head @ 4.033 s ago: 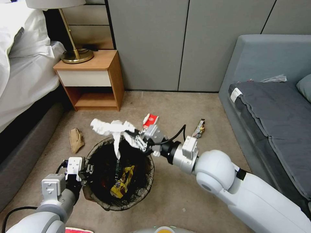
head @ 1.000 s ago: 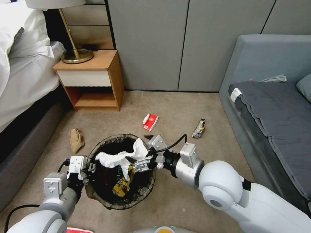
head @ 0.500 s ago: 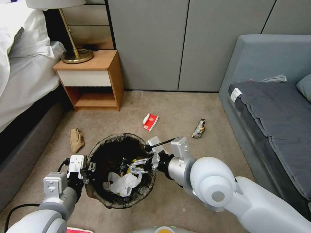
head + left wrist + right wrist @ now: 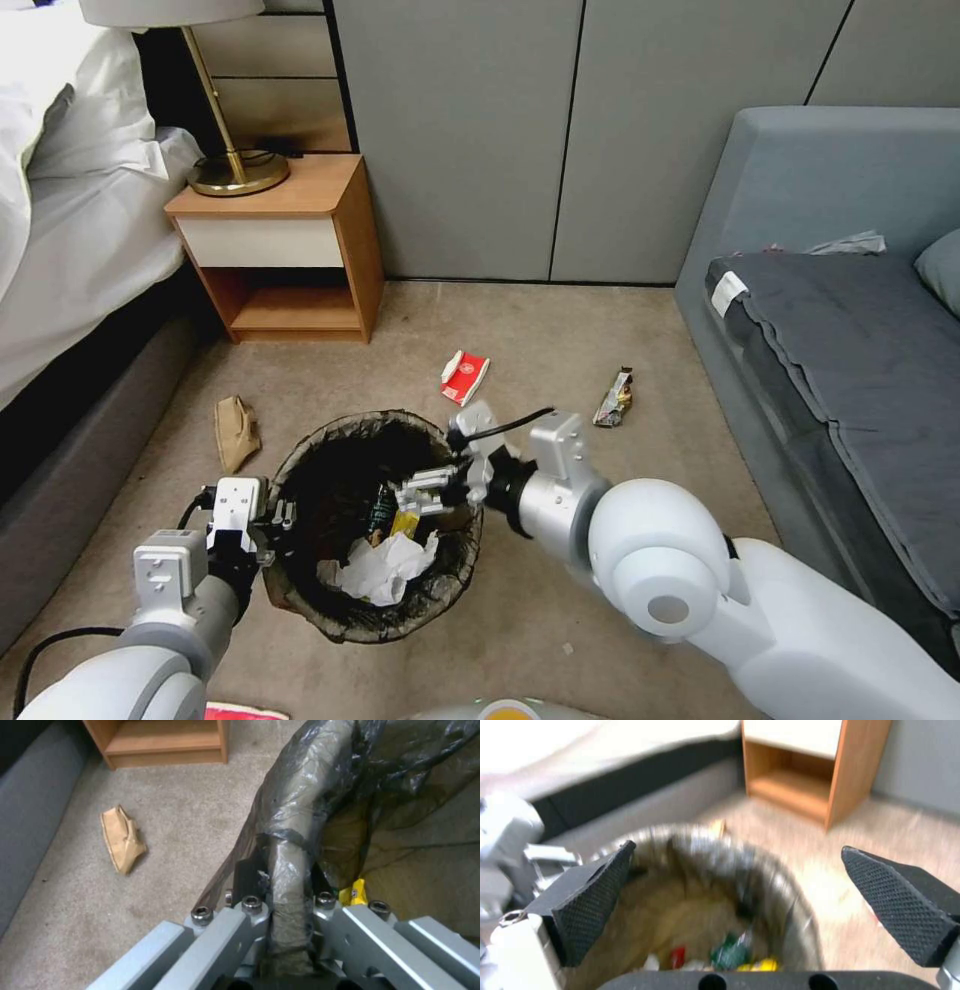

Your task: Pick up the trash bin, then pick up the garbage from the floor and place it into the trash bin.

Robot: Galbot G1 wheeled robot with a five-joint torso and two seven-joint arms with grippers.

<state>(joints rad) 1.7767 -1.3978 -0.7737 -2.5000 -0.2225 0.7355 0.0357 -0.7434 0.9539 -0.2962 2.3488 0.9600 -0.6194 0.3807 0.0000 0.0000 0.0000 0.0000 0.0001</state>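
Note:
The trash bin (image 4: 338, 432), lined with a dark bag, is held up off the carpet in front of me. My left gripper (image 4: 272, 520) is shut on its near-left rim, and the left wrist view shows the fingers (image 4: 245, 870) clamping the bagged rim (image 4: 300, 813). My right gripper (image 4: 415, 492) hovers open over the bin's right side, nothing between its pads (image 4: 595, 896). Inside lie a white tissue (image 4: 385, 568), a yellow wrapper (image 4: 404, 522) and a green-labelled bottle (image 4: 380, 508). On the floor remain a red-white carton (image 4: 465, 377), a brown paper bag (image 4: 236, 431) and a dark wrapper (image 4: 614, 398).
A wooden nightstand (image 4: 290, 250) with a brass lamp (image 4: 235, 170) stands at the back left beside the bed (image 4: 70, 230). A grey sofa (image 4: 840, 330) lines the right side. Bare carpet (image 4: 540, 330) stretches between them up to the grey wall panels.
My right gripper carried the white tissue down into the bin and let it go. The tissue now lies inside, and the open gripper has moved slightly lower. The left gripper kept its hold.

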